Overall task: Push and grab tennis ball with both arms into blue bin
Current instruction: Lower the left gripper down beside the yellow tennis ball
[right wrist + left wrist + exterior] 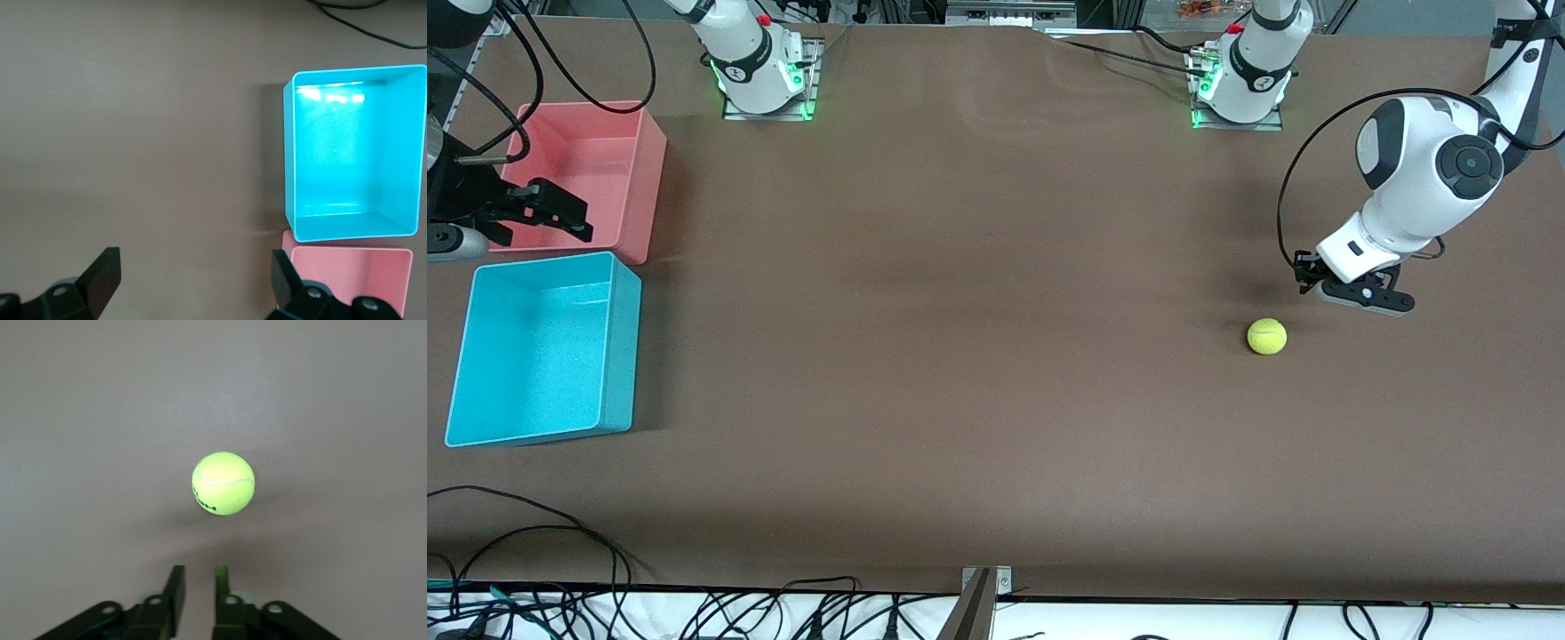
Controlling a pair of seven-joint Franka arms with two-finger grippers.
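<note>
Front view, we log the tennis ball (1266, 336) on the brown table (978, 356) near the left gripper (1352, 293), the blue bin (538, 348) beside a pink bin (591, 178), left wrist view, fingers (177, 590) nearly closed, gripping nothing, ball just ahead, right wrist view, right gripper (193, 280) spread wide above the table near both bins.

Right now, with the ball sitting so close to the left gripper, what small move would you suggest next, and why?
Probably nudge the left gripper, its fingers nearly shut, forward into the tennis ball to roll it toward the blue bin. The ball lies untouched at the left arm's end of the table, the bin at the other end, where the open right gripper waits.
</note>
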